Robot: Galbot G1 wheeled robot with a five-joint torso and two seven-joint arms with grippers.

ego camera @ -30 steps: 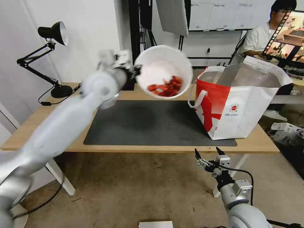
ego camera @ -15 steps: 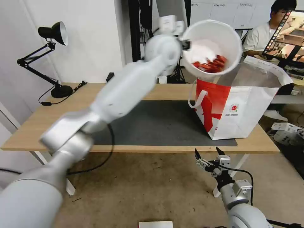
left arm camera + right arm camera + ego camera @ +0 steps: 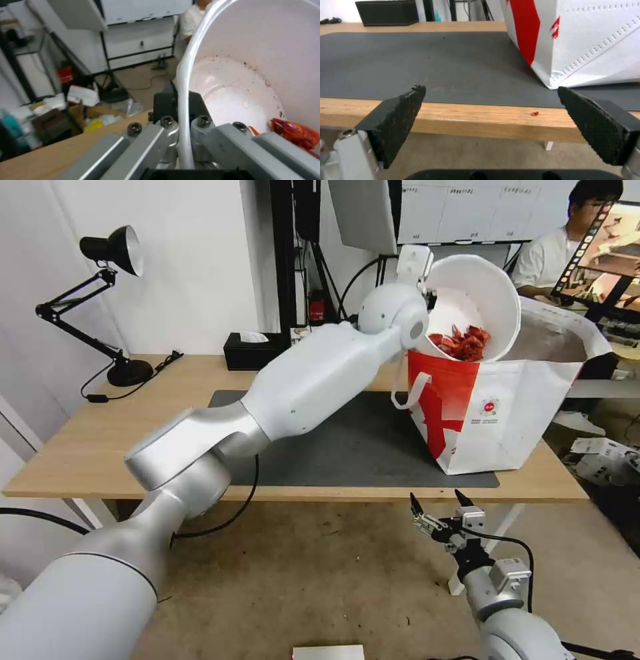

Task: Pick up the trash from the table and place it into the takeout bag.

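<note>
While the table carries a dark grey mat across its middle, the takeout bag stands upright at the table's right end, its base partly on the mat's right edge and its mouth open upward. The left arm stretches long and diagonal from the near-left corner of the table up over the mat, its elbow bent above the near edge and its forearm rising to the bag's top left rim. The left gripper is pinched on the rim of the white bowl (the left wrist view has the thin rim running between its two fingers). The bowl is held tilted, mouth turned toward the camera, its lower side dipping into the bag's mouth at the left rim. Red scraps lie heaped against the bowl's lowest inner wall. The right gripper is held just above table height in front of the table's near edge, ahead of the bag, its fingers spread wide with nothing between them. A black tissue box sits at the far edge, a black desk lamp at the far-left corner. A tiny red crumb lies on the bare wood by the near edge.
</note>
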